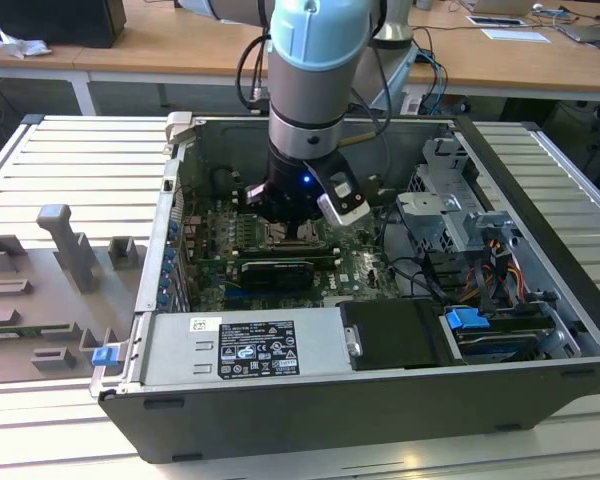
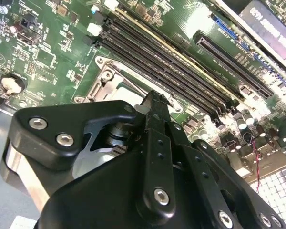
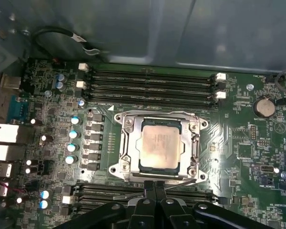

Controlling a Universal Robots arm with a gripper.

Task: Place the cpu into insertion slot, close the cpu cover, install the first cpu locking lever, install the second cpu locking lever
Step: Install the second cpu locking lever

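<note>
Under closed cpu cover [image 3: 158, 145], cpu [image 3: 158, 145] rim hidden.

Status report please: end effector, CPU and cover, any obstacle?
End effector at socket edge, fingers together. Pale silver-beige square CPU seated in dark metal-rimmed socket, silver frame cover down around it. No obstacle seen.
</note>
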